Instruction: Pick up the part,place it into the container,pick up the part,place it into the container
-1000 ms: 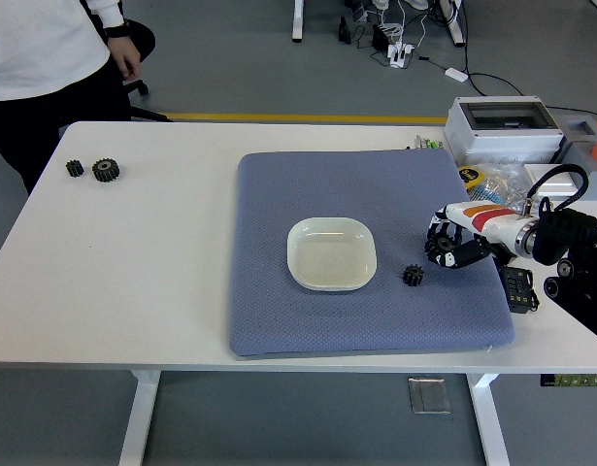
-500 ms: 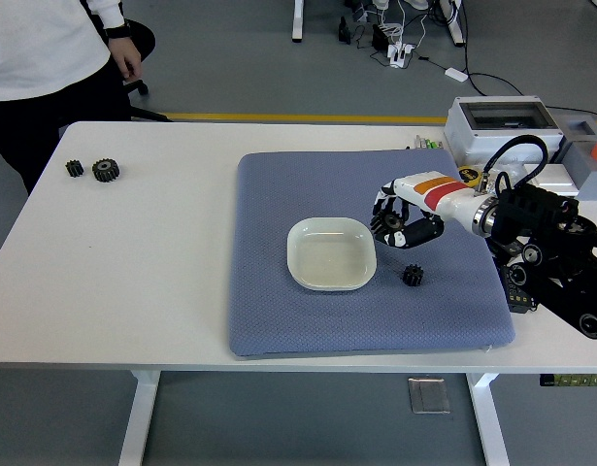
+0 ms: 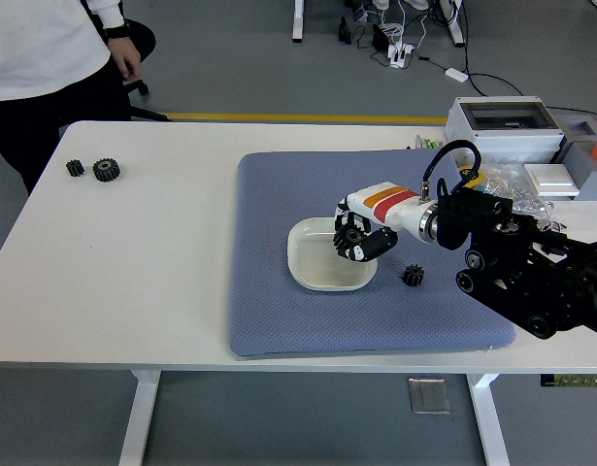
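Gear part (image 3: 351, 236) sits clasped in the right hand's (image 3: 359, 238) curled fingers above the container (image 3: 313, 273).

Grey floor (image 3: 240, 58) (yellow line (image 3: 308, 118)) behind white table (image 3: 133, 262).

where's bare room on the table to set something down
Widest bare patch: white table between the two gears and the blue mat. The mat's left strip is bare too. Crowded: around the bowl, right hand, and the boxes at right.

Four black gear parts (one held over the dish (image 3: 348, 236), one on the pad (image 3: 413, 276), two far left (image 3: 75, 168) (image 3: 106, 170)), one white dish (image 3: 313, 267), one blue pad (image 3: 279, 311).
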`<state>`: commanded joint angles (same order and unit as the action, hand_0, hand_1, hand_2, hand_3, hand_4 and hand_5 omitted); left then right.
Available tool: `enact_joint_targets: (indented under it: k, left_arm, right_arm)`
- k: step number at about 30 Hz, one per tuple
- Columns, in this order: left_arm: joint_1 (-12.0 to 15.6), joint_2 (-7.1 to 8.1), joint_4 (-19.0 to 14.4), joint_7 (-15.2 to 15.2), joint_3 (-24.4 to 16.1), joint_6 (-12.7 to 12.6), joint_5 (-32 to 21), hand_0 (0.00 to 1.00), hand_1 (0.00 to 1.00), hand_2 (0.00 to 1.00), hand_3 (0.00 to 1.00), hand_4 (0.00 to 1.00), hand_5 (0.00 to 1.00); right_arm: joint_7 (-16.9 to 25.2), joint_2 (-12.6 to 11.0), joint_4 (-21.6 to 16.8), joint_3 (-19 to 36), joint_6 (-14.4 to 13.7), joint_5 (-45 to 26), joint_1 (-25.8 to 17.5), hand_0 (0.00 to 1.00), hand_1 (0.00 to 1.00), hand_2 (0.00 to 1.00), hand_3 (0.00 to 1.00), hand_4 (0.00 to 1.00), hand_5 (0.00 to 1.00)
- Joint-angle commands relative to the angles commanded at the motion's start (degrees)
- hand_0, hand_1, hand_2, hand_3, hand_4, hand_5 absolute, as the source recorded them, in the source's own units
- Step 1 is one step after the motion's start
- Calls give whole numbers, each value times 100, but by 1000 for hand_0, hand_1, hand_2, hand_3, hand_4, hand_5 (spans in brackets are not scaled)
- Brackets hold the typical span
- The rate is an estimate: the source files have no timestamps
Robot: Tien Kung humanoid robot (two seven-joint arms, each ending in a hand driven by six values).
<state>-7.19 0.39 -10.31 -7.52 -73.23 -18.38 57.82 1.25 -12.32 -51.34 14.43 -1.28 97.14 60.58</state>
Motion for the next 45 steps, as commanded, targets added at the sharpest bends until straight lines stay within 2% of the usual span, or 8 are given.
enact_joint_targets:
  k: [1,6,7,12,13,18,35,45]
  left_arm:
    - [-5,1,0,0,-4,0,5,620,587,650,557,649,570]
    - [-23,5,0,-6,-32,0,42,620,587,650,557,649,570]
    - [-25,4,0,-8,-40,0,54,620,587,649,558,648,569]
    - [-42,8,0,-14,-68,2,97,620,587,649,558,648,569]
    - [-46,8,0,-17,-81,2,113,619,581,649,557,648,568]
    - [-52,8,0,-14,-87,1,110,619,581,649,557,648,568]
    - [7,15,0,-8,-156,10,134,618,578,644,559,645,565]
    - [29,-25,0,-30,-155,17,159,618,583,646,558,644,565]
  right_arm:
    - [-4,16,12,-17,-6,-8,8,355,528,649,699,764,379]
    - [21,82,-3,-73,7,-7,41,355,528,649,699,764,379]
    - [21,88,-3,-66,42,-9,45,476,617,792,958,985,441]
    - [140,89,28,-1,199,-10,69,476,617,792,958,985,441]
    - [164,83,25,8,196,-8,71,522,637,830,998,998,458]
    - [192,-14,-40,171,154,26,33,522,637,830,998,998,458]
    - [-21,-1115,-108,1078,464,390,-474,507,618,784,900,998,469]
    - [49,-1248,-198,761,511,291,-743,481,603,768,872,998,456]
